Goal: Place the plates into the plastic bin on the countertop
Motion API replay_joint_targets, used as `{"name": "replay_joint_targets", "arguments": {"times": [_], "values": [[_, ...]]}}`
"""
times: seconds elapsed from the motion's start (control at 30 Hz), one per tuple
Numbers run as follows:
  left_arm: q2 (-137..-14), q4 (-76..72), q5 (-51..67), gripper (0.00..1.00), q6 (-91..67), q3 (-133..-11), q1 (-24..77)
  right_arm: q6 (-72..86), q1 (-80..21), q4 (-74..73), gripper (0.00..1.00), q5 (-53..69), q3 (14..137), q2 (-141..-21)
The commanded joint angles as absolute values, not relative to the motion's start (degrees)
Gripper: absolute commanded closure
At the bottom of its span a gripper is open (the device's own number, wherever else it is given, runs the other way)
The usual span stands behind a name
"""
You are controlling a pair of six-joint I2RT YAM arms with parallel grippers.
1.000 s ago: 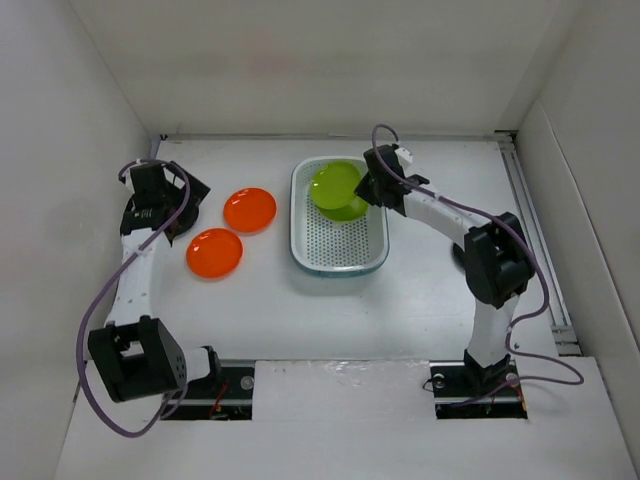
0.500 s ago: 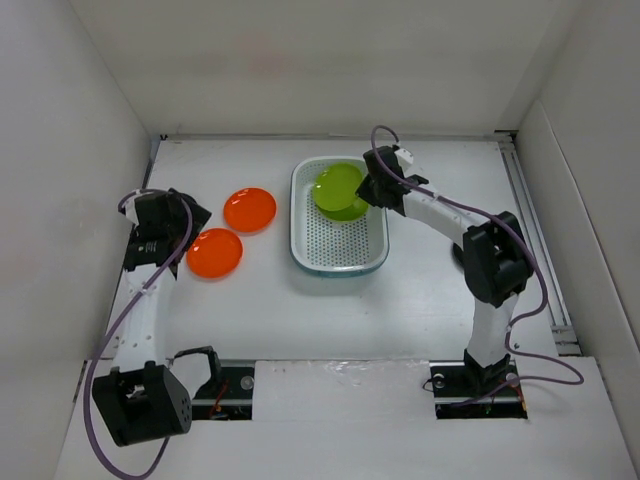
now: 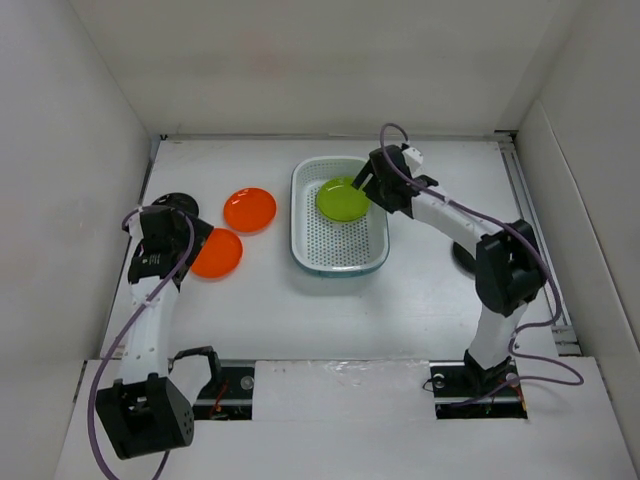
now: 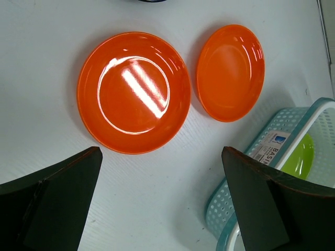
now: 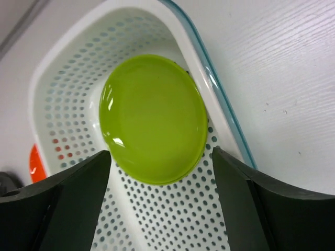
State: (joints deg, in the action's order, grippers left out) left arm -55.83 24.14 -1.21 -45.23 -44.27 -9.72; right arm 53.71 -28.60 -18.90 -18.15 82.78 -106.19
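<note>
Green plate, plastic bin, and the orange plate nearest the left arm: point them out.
green plate (image 5: 154, 117), right wrist view, centre of its face.
plastic bin (image 3: 340, 245), top view, bare perforated floor.
orange plate nearest the left arm (image 4: 134, 93), left wrist view, middle of its well.

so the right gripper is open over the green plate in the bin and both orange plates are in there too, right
Not the orange plates: both lie on the countertop left of the bin, as the top external view shows. The right gripper is open over the green plate in the bin.
</note>
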Motion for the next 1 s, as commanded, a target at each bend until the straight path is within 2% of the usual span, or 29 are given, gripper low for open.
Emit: {"name": "replay_joint_targets", "arguments": {"times": [0.0,0.07,0.13,0.33,0.6,0.87,0.93,0.97], "values": [[-53.53,25.40,-2.20,0.00,-46.66,-43.60,-9.67,53.61,-29.61,-17.23,0.15,-21.00,82.53,-100.03],[-52.74,26.27,-1.49,0.00,-46.67,-42.81,-9.67,53.61,-30.14,-17.84,0.13,-21.71,83.14,-98.80],[-50.46,26.98,-0.89,0.00,-48.68,-41.49,-9.67,53.09,-30.15,-17.84,0.00,-21.71,83.14,-96.42],[-46.85,26.29,1.58,0.00,-52.20,-33.41,-9.67,50.11,-32.70,-18.98,0.00,-24.60,82.62,-90.19],[-48.69,20.14,3.25,0.00,-56.77,-25.41,-9.67,48.96,-32.70,-15.22,0.00,-14.87,77.45,-83.33],[-50.97,8.62,-1.75,0.00,-60.99,-20.65,-9.67,48.43,-32.17,-11.78,0.02,-10.38,71.81,-74.80],[-52.90,7.05,-2.29,0.07,-61.52,-20.65,-9.67,48.43,-32.17,-11.78,0.02,-9.85,70.93,-72.78],[-53.69,7.03,-2.81,0.15,-61.52,-20.65,-9.67,48.43,-32.17,-11.78,0.02,-9.84,70.32,-72.16]]}}
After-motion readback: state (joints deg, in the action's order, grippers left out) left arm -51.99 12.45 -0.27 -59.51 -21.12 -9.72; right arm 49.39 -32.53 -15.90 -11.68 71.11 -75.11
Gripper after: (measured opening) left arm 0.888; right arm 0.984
